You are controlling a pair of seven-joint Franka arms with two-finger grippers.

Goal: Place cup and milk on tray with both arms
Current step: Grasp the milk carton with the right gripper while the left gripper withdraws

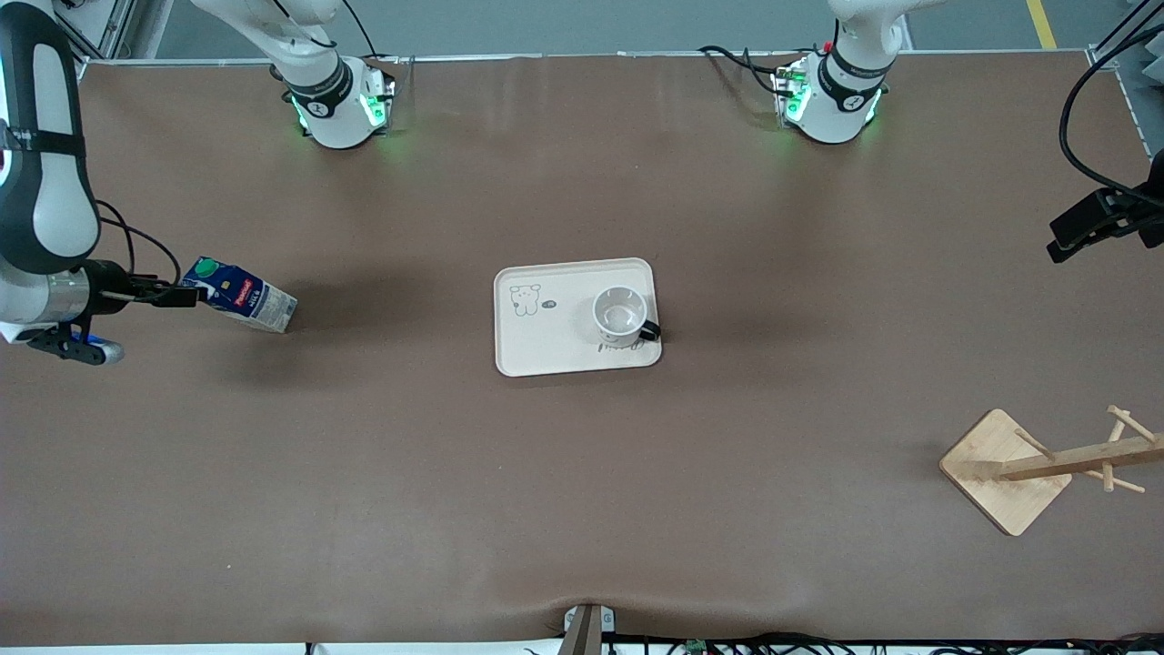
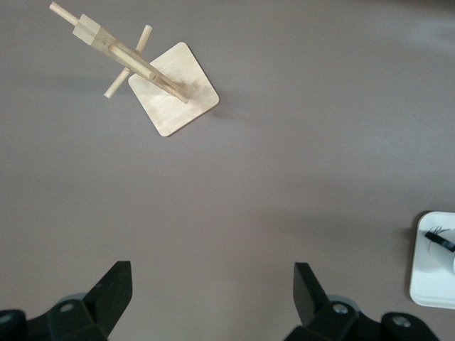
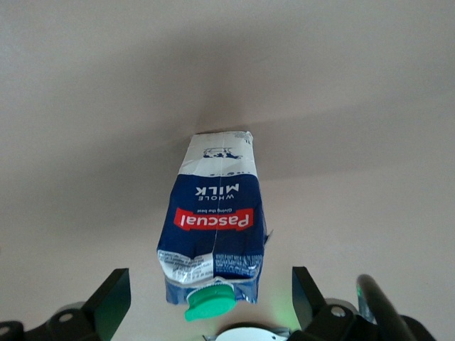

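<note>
Left gripper (image 2: pixel 207 298) jaws apart over bare table (image 2: pixel 284 177); wooden rack (image 2: pixel 153 78) well off, tray (image 2: pixel 426 273) corner at edge.

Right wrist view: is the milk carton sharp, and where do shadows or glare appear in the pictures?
Right wrist view: the dark blue milk carton with green cap is sharp, its label readable, a soft shadow at its base. Front view: blurred dark shadows lie on the brown table beside the cream rectangular tray; green glow at both arm bases. Left wrist view: even light, no glare.
</note>
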